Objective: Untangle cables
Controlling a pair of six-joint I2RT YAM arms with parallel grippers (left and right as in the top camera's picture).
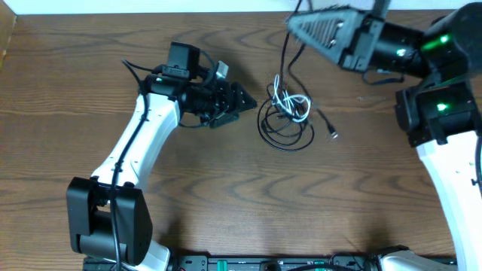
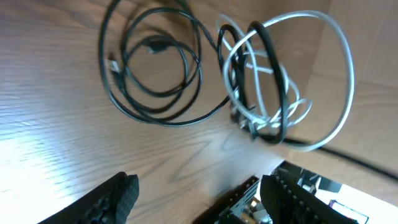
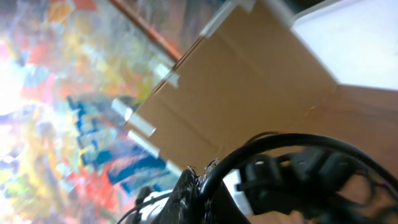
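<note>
The right arm (image 1: pixel 444 90) is raised over the far edge, and its gripper (image 1: pixel 295 24) is fully closed. A thin black cable (image 1: pixel 283 49) climbs from the pile up to it, so it seems to be pinched there, though the contact itself is hidden. The left arm (image 1: pixel 143 143) reaches in low from the other side. Its gripper (image 1: pixel 242 102) is a good part open with nothing between the fingers, and it sits near the tangle (image 1: pixel 286 117) without touching it.

The cables lie mid-table between the two grippers. The second black cable (image 2: pixel 155 93) is coiled flat. The white cable (image 2: pixel 336 56) stands up in loops threaded through upright black loops. One plug end (image 1: pixel 331 134) trails free to the side.

The step in hand looks like separation by lifting one strand. Next, the left gripper probably has to pin or take the white cable so that the raised black one can slide out without dragging the whole knot along.

The tabletop (image 1: pixel 226 196) is dark, strongly grained wood. A cardboard panel (image 3: pixel 249 106) stands beyond it, with a blurred, many-coloured wall (image 3: pixel 56 93) behind.
</note>
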